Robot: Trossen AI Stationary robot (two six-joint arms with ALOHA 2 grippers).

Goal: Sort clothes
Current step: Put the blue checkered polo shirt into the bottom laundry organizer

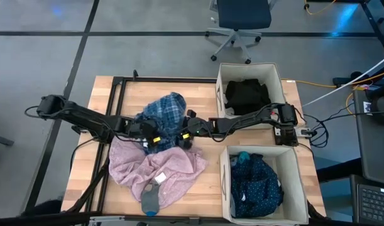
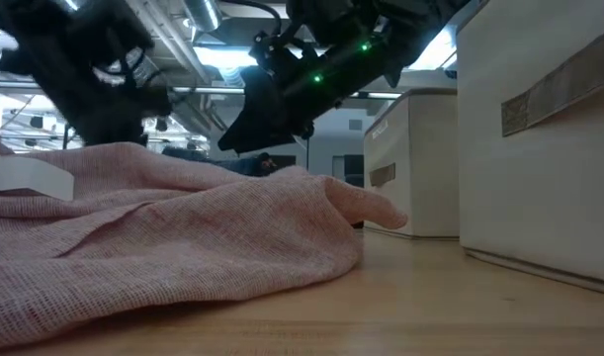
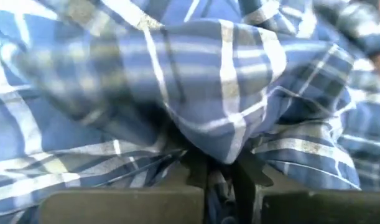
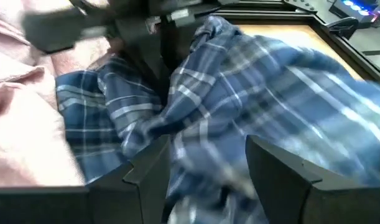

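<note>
A crumpled blue plaid garment (image 1: 165,112) lies on the middle of the wooden table (image 1: 104,100), its near part lapping onto a pale pink garment (image 1: 157,166). A small grey-teal piece (image 1: 151,199) rests on the pink garment's near edge. My left gripper (image 1: 154,142) comes from the left and is shut on the plaid garment's near part. My right gripper (image 1: 180,138) comes from the right, close beside it, part open over the same garment (image 4: 252,93). My left gripper pinches a fold of the plaid cloth (image 3: 224,152) between its two fingers (image 3: 196,177), slanting down from the table's left. The fold bulges up out of the narrow gap; the rest of the garment lies slack around it. My right gripper has nothing between its two fingers (image 4: 149,171), which stand well apart, slanting down from the table's right. Several layers lie beyond the gap. The garment spreads slack on the table beyond the fingers.
Two square beige bins stand at the table's right: the far one (image 1: 276,72) holds black clothes (image 1: 247,95), the near one (image 1: 224,188) a navy dotted garment (image 1: 257,183). An office chair (image 1: 242,19) stands beyond the far edge. Bare wood shows at the far left.
</note>
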